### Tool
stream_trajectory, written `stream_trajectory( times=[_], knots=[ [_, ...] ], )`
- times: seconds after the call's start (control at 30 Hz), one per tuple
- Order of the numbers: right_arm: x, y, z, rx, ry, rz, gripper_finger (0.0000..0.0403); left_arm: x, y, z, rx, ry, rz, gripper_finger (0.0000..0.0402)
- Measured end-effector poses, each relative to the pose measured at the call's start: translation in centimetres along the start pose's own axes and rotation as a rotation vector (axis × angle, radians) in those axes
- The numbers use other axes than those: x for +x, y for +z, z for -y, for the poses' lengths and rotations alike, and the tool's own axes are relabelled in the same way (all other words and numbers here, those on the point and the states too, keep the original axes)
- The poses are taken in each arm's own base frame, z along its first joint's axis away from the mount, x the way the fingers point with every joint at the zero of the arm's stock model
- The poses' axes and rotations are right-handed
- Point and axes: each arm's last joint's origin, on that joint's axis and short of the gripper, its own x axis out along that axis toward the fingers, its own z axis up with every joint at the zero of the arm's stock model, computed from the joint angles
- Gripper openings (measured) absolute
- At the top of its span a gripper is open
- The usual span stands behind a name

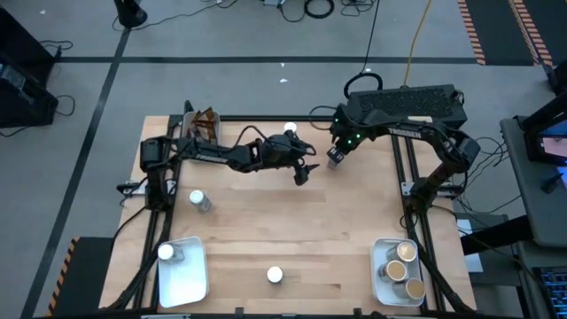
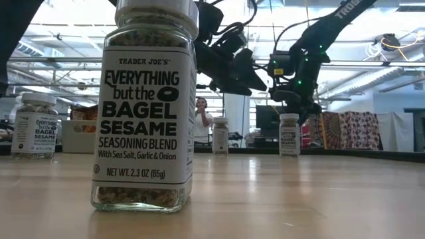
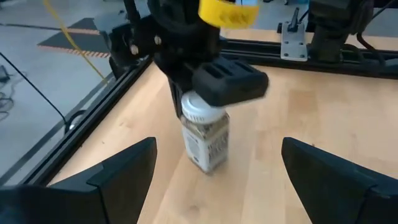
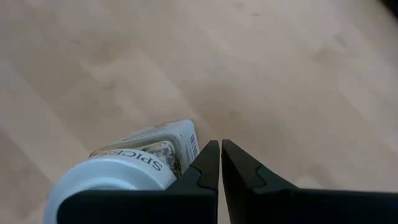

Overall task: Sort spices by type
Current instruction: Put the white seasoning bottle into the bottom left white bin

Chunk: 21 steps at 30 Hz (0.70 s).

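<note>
Left tray (image 1: 190,282): white, at the near left corner of the counter (image 1: 292,221) — one white-lidded jar (image 1: 166,252) stands at its far left corner.
Loose jar, left (image 1: 200,201): white lid, on the bare wood just beyond the left tray.
Sachets (image 1: 205,123): dark brown, crinkly, at the far left edge of the counter.
Left gripper (image 1: 302,170): reaches across to the far middle of the counter, fingers spread wide and empty; the left wrist view looks between them at the jar under the other arm.
Far jar (image 1: 290,129): white lid, at the far edge, just behind the left arm.
Near jar (image 1: 275,276): white lid, alone at the near middle of the counter; it fills the low view, its label reading bagel sesame seasoning blend.
Right gripper (image 1: 336,157): fingers pressed together, holding nothing — it sits at the lid of an upright white-lidded jar (image 3: 205,138), right of the left gripper.
Right tray (image 1: 387,273): white, at the near right corner, holding three tan-lidded jars (image 1: 400,268).
</note>
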Motion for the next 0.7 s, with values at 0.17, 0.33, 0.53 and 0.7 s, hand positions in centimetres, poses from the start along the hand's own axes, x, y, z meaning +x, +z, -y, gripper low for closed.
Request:
stream_trajectory(
  times=[0.17, 0.33, 0.53, 0.7],
  knots=[
    [0.1, -0.3, -2.2, 0.009, 0.024, -0.004, 0.0, 0.8, -1.1, 1.4, 0.018, 0.023, -0.021, 0.0349],
    [0.1, -0.8, -4.3, 0.0, 0.046, -0.008, 0.0, 1.8, -2.4, 2.6, 0.026, 0.003, -0.03, 0.0349],
    [0.1, -1.4, -6.6, -0.02, 0.072, -0.014, 0.0, 2.3, -3.4, 4.6, 0.047, -0.005, -0.03, 0.0349],
    [0.1, -1.9, -8.3, -0.045, 0.095, -0.006, 0.0, 2.1, -3.1, 6.1, 0.075, 0.026, 0.005, 0.0349]
  ],
)
